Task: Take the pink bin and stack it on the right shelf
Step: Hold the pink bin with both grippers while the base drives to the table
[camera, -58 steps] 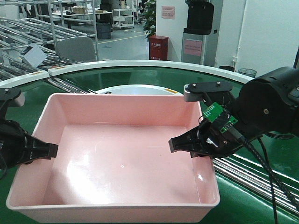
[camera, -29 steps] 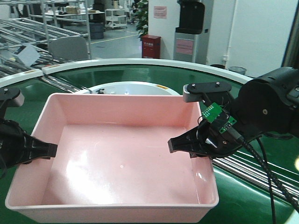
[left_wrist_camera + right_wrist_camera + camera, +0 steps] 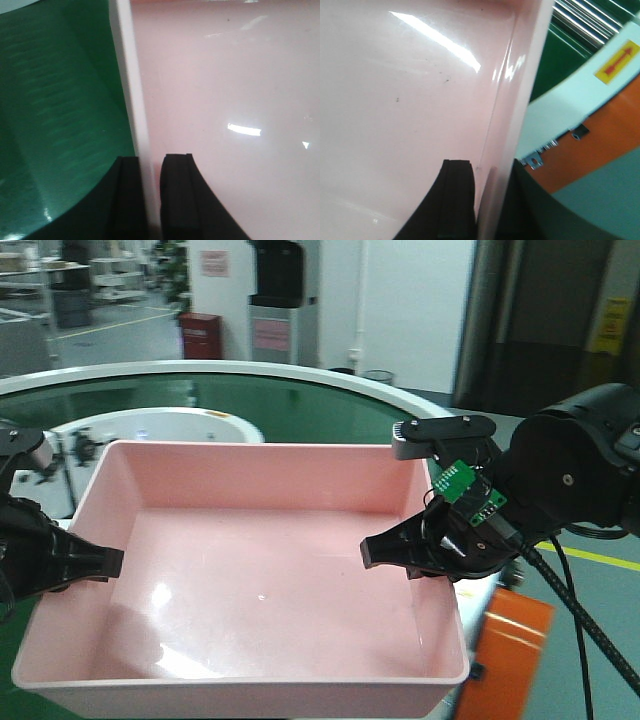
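Pink bin: the pink bin (image 3: 260, 590) hung level between the two grippers, open side up, nothing inside it.
Bin's place: its far and left parts lay over the green conveyor belt (image 3: 300, 405). Its near right corner lay over an orange panel (image 3: 515, 635) and grey floor.
Left gripper: the left gripper (image 3: 85, 562) pinched the bin's left wall. In the wrist view one black finger (image 3: 127, 200) sat outside the rim and the other inside, both tight against it.
Right gripper: the right gripper (image 3: 410, 552) clamped the right wall. Its inner finger (image 3: 455, 195) pressed the inside face, while the outer finger was mostly hidden behind the rim.
Unchanged since a second before: the bin and both grippers kept the same spot in the front view, with the same grip.
Changed since a second before: the whole background slid to the left.
Water dispenser: the water dispenser (image 3: 275, 300) went from right of centre to left of centre.
Red box: the red box (image 3: 200, 335) moved left likewise.
Left edge: the roller racks seen there earlier were out of view.
Lower right: steel rollers and green belt gave way to the orange panel and a yellow floor line (image 3: 595, 558).
Upper right: a dark doorway and a yellow sign (image 3: 610, 325) came into view.
White round top: the white round top (image 3: 160, 430) behind the bin now sat toward the left.
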### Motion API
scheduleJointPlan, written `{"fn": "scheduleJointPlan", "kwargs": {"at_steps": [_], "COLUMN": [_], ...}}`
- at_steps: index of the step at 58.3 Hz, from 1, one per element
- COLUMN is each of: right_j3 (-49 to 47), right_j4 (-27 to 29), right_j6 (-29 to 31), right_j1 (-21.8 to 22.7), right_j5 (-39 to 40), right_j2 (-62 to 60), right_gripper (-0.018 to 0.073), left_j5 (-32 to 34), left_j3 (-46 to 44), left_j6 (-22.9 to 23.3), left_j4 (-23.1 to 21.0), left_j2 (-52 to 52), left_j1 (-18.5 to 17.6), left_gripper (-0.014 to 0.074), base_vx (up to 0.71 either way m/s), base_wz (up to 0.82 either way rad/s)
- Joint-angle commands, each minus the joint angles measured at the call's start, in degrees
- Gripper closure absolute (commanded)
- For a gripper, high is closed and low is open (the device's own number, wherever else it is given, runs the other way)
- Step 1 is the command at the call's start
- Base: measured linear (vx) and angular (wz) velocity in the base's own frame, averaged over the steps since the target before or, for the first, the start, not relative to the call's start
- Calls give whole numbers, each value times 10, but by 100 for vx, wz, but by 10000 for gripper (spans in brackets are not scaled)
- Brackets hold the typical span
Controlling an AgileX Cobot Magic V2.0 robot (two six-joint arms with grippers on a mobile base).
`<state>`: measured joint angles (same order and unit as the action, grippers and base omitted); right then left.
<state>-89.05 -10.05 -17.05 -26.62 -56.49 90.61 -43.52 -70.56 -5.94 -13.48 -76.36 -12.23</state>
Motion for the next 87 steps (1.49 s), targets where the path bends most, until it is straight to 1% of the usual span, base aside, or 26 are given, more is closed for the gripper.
{"fn": "scheduleJointPlan", "kwargs": {"at_steps": [1, 50, 87], "right_j3": [-20, -20, -20], "right_j4": [-31, -31, -31], "right_j6": [15, 15, 15], "right_j1": [4, 4, 4], "right_j5": [28, 28, 28], "right_j2": [-23, -23, -23], "right_gripper": [568, 568, 568], "left_j5": [45, 45, 44], "left_j3": [-19, -19, -19], "left_j6": [-11, -11, -11], "left_j4": [-19, -19, -19], "left_j2": [25, 25, 25], "left_j1": [-4, -4, -4], "left_gripper": [598, 598, 598], "base_vx": [-23, -16, 2], "base_wz": [-58, -55, -53]}}
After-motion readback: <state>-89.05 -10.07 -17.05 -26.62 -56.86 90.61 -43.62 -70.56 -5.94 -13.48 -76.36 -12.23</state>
